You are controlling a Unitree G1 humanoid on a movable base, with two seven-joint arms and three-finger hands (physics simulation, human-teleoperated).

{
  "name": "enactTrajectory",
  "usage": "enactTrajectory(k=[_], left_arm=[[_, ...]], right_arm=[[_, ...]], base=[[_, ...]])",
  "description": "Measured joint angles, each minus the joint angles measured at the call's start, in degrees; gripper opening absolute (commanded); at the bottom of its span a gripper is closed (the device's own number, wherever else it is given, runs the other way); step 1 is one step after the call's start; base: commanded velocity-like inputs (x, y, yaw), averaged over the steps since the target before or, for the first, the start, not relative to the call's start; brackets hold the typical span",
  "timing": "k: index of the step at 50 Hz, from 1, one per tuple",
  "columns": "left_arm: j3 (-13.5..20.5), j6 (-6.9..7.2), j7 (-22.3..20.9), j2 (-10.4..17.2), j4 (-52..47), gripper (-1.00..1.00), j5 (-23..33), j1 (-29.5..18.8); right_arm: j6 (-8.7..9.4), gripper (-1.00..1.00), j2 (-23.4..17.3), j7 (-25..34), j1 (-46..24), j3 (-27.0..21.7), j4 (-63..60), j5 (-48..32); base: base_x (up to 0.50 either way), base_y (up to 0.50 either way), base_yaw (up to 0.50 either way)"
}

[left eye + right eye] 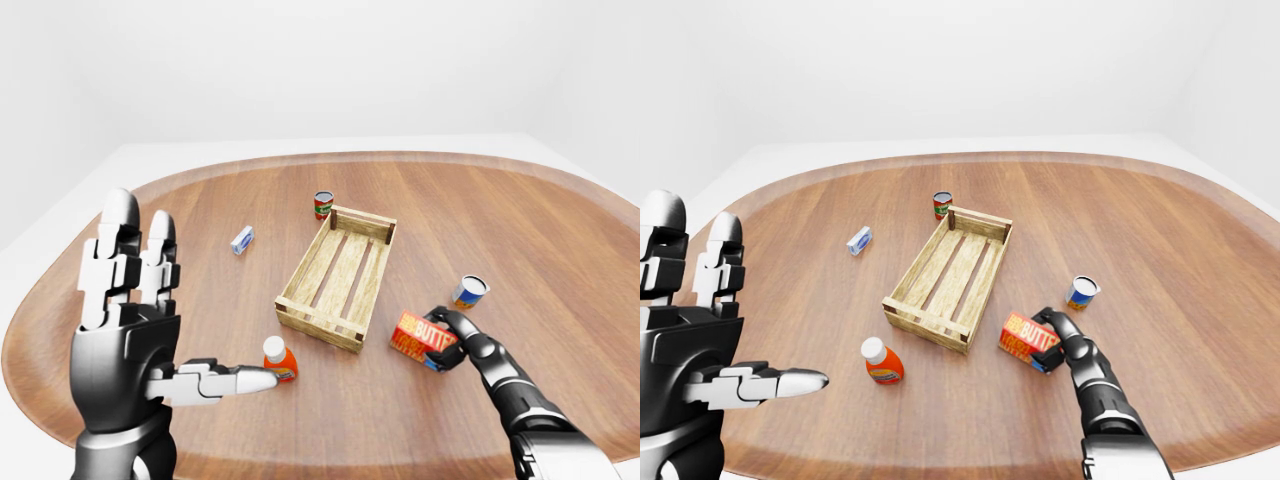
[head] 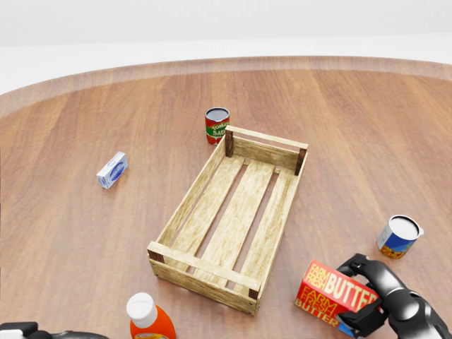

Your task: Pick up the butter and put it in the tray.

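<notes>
Clamping right-hand fingers (image 2: 361,269) round the butter (image 2: 334,292) box's end; we're judging it light, rigid, slick carton. Left hand (image 1: 130,330) is hanging splayed, empty.

The counter (image 2: 85,233) is smooth brown wood with fine grain and a soft satin sheen, while the tray (image 2: 233,215) is pale, rough, matt slatted wood with darker corner posts. The butter (image 2: 332,291) is a printed red carton with a slight gloss; both cans (image 2: 217,125) (image 2: 399,236) show metal lids and glossy paper labels. The left hand (image 1: 125,340) is dark, near-black, its fingers (image 1: 120,265) mostly matt.
</notes>
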Motion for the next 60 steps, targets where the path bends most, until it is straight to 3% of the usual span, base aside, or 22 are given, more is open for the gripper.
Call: enactTrajectory(k=[14,30,37,46,60], left_arm=[[0.2,0.00,0.0,0.0,0.2,1.00,-0.1,-0.2],[-0.1,0.00,0.0,0.0,0.1,1.00,0.0,0.0],[-0.1,0.00,0.0,0.0,-0.1,1.00,0.0,0.1],[-0.1,0.00,0.0,0.0,-0.3,1.00,0.0,0.2],[0.2,0.00,-0.1,0.0,-0.6,1.00,-0.2,0.1]], right_arm=[[-0.04,-1.00,0.0,0.1,0.1,-0.1,0.1,-1.0],[-1.44,-1.00,-0.4,-0.4,3.0,-0.1,-2.9,0.3],[0.39,-1.00,-0.8,1.1,5.4,0.2,-7.3,0.6],[5.80,-1.00,-1.0,4.0,7.9,-0.6,-16.8,0.0],[5.80,-1.00,-0.6,8.8,8.0,-2.3,-31.9,-3.0]], base=[[0.00,0.00,0.00],[0.00,0.00,0.00],[0.00,0.00,0.00],[0.00,0.00,0.00],[0.00,0.00,0.00]])
